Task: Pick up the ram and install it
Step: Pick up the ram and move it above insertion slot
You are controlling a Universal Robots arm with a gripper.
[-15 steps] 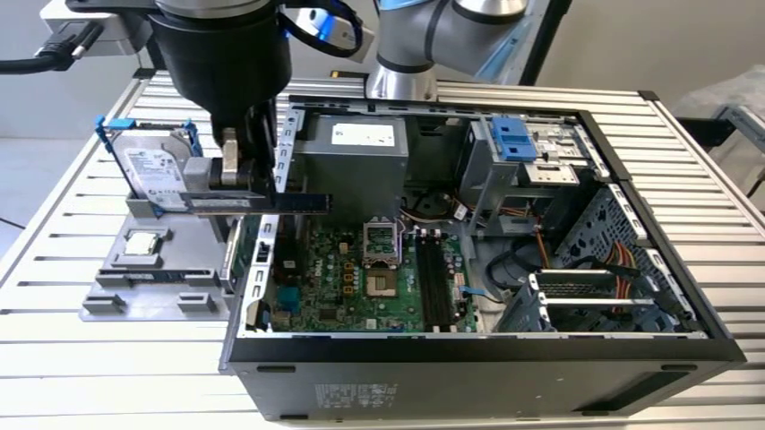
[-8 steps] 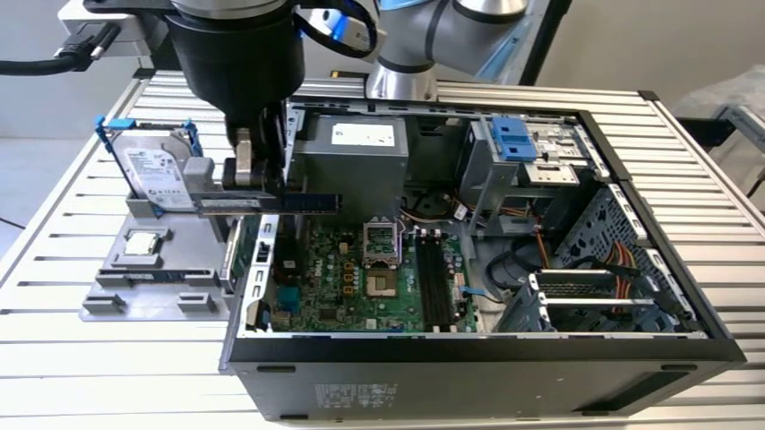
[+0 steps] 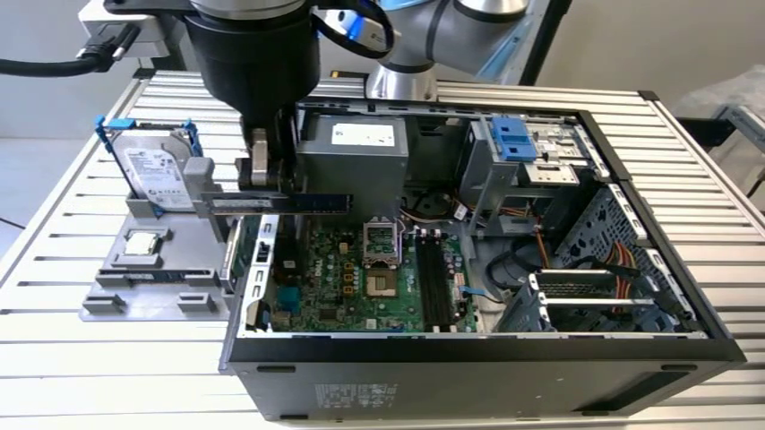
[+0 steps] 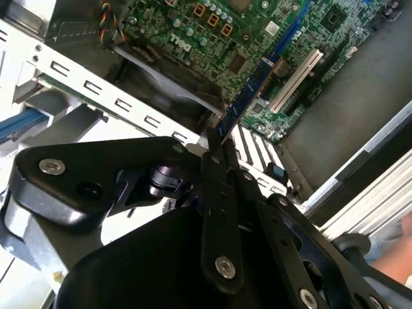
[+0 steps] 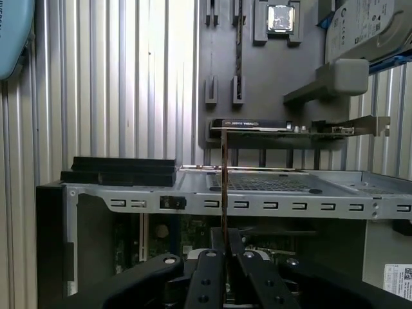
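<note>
My gripper [image 3: 271,186] is shut on the ram [image 3: 318,202], a thin blue-green stick that juts out level toward the exterior view's right. It hangs over the open computer case's rim on the exterior view's left, above the motherboard [image 3: 340,282]. In the second wrist view the ram [image 4: 248,96] reaches out from the black fingertips [image 4: 212,158] over the green board. In the first wrist view the ram [image 5: 223,174] shows edge-on, rising from between the fingers [image 5: 209,257]. The black memory slots [image 3: 433,285] lie lower and further to the exterior view's right, apart from the ram.
A grey fixture plate [image 3: 138,282] beside the case carries a hard drive [image 3: 158,172] in a blue frame, a processor chip [image 3: 143,242] and an expansion card [image 5: 277,125]. Inside the case stand the power supply [image 3: 353,148], a drive cage [image 3: 526,152] and cables [image 3: 622,260].
</note>
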